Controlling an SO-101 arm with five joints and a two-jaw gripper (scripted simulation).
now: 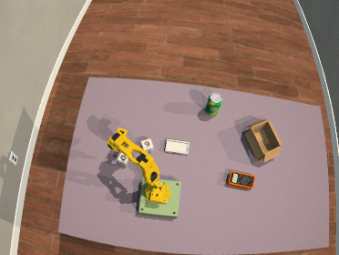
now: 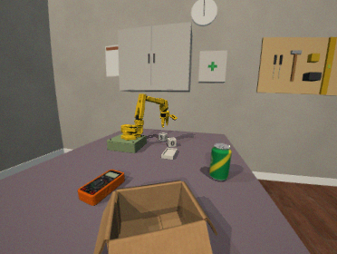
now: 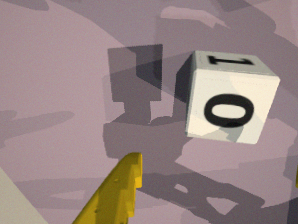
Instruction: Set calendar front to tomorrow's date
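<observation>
My gripper (image 1: pixel 114 137) (image 2: pixel 169 122) (image 3: pixel 217 167) is open and empty, raised above the table. One white cube (image 1: pixel 121 159) (image 2: pixel 162 136) (image 3: pixel 227 110) lies on the table, partly under the arm in the top view. The wrist view shows a 0 on its top and a 1 on a side, just beyond the fingertips; the exterior view seems to show a 5 on another side. The other white cube (image 1: pixel 147 145) (image 2: pixel 171 141) stands between it and the tray, with a 9 or 6 on top and a 0 facing the exterior camera. The white tray (image 1: pixel 177 152) (image 2: pixel 168 157) holds no cube. The month's name cannot be made out.
A green can (image 1: pixel 213 106) (image 2: pixel 220 163) stands beyond the tray. An open cardboard box (image 1: pixel 256 145) (image 2: pixel 158 242) and an orange multimeter (image 1: pixel 241 180) (image 2: pixel 101 186) are at the right in the top view. The arm stands on a green base (image 1: pixel 158 210) (image 2: pixel 127 144).
</observation>
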